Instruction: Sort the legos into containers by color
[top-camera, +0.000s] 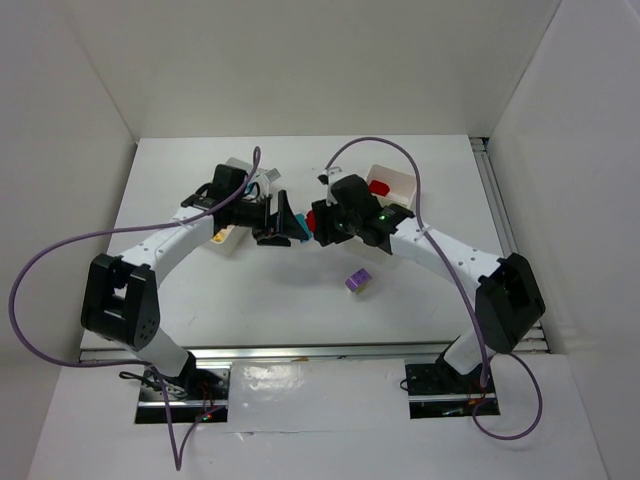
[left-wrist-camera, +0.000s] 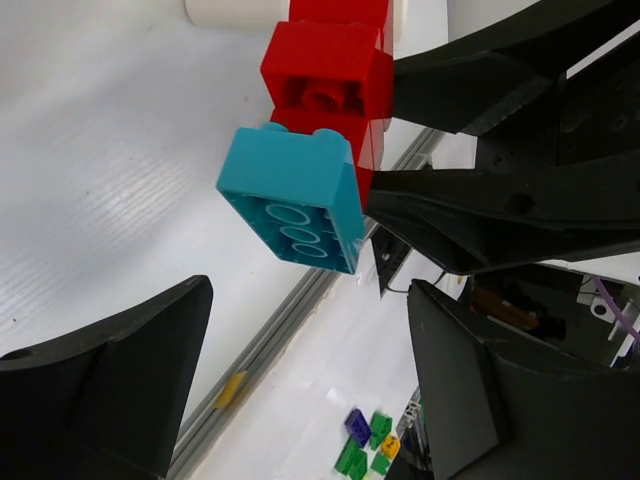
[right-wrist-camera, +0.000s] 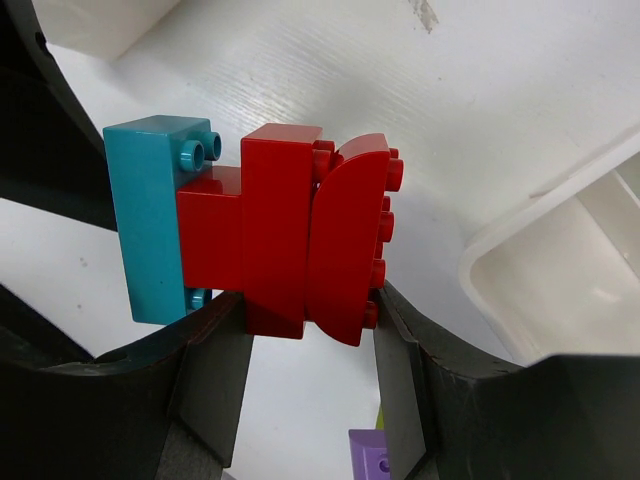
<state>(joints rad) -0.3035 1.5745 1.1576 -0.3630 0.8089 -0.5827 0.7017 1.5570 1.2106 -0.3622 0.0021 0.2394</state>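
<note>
A cluster of red legos (right-wrist-camera: 285, 230) with a cyan lego (right-wrist-camera: 155, 215) stuck on its end hangs above the table. My right gripper (right-wrist-camera: 310, 330) is shut on the red part. In the left wrist view the cyan lego (left-wrist-camera: 298, 195) juts out ahead of my left gripper (left-wrist-camera: 310, 370), whose fingers (left-wrist-camera: 110, 380) stand wide apart and touch nothing. In the top view the two grippers meet mid-table, left gripper (top-camera: 285, 225) against right gripper (top-camera: 325, 222). A purple lego (top-camera: 357, 281) with a lime piece lies on the table. One white container (top-camera: 243, 172) is behind the left arm, another (top-camera: 395, 180) behind the right.
A red brick (top-camera: 379, 187) lies in the right container. A metal rail (top-camera: 495, 200) runs along the table's right edge. Several green, purple and orange bricks (left-wrist-camera: 365, 440) lie beyond that rail in the left wrist view. White walls enclose the table.
</note>
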